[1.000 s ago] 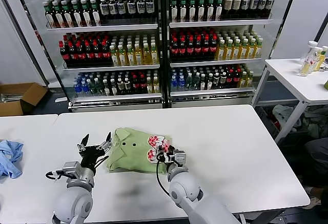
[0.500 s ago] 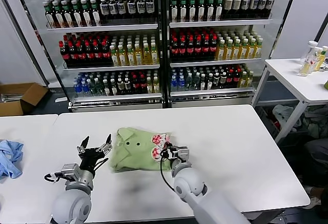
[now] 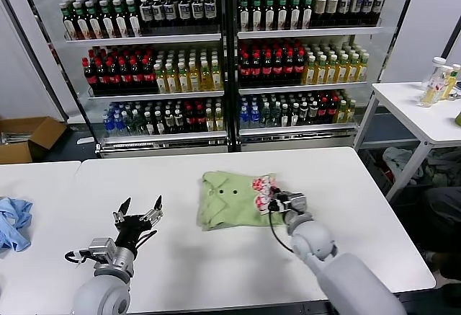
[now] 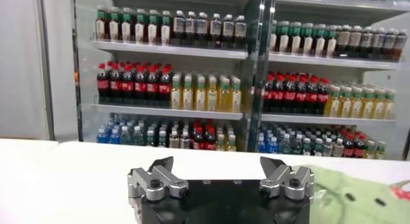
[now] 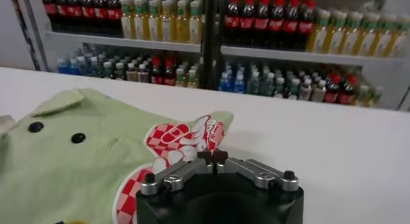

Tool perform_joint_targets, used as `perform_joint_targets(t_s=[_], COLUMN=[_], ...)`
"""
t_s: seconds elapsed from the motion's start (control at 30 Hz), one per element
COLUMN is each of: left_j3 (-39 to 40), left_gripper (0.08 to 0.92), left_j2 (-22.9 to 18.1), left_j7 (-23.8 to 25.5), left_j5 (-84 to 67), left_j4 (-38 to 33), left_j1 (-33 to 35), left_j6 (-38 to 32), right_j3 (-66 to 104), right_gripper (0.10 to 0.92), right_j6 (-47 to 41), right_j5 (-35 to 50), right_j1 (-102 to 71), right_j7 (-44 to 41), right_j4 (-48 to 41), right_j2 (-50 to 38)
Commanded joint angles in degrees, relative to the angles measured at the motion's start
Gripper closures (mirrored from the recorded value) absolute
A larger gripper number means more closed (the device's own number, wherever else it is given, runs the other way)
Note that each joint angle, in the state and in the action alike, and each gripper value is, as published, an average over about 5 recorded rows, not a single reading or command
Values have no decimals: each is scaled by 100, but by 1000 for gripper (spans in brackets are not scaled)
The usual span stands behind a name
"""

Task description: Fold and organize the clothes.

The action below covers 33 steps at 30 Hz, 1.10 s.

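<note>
The shirt (image 3: 234, 202) lies folded on the white bench (image 3: 216, 257), collar to the left. The right hand (image 3: 276, 201) is at its red-and-white printed edge, fingers pinched together on that fabric. The left hand (image 3: 140, 216) hovers well apart on the shirt's other side, fingers spread wide, holding nothing.

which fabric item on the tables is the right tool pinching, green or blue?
The pale green shirt mid-table: the right tool is shut on its red-and-white printed edge. The blue cloth lies crumpled, untouched, at the far left on the neighbouring table.
</note>
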Motion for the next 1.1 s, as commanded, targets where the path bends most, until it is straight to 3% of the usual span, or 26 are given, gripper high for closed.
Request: perform_joint_targets(t_s=[0.03, 0.27, 0.43, 0.77, 1.1], left_j3=[69, 122, 148, 167, 40], left_gripper=[177, 177, 177, 177, 177], left_j2=[-34, -61, -76, -165, -140], left_j7=[25, 103, 188, 372, 536], left_j5=[162, 263, 279, 304, 315], left_j4=[-280, -618, -899, -1347, -1532], left_j1=[263, 569, 791, 1131, 1336], left_j6=[19, 23, 56, 76, 56], right_j3=[968, 1987, 2849, 3499, 3501], right_gripper=[858, 652, 514, 235, 202], right_j6=[1011, 1495, 1616, 1727, 1694], right_j5=[-1262, -1230, -1085, -1210, -1326], right_j1=[-1113, -2653, -3721, -4806, -4821], right_j7=[-683, -588, -1050, -1214, -1189], right_j4=[875, 2046, 2783, 3331, 3411], right_j2=[-608, -534, -461, -50, 36])
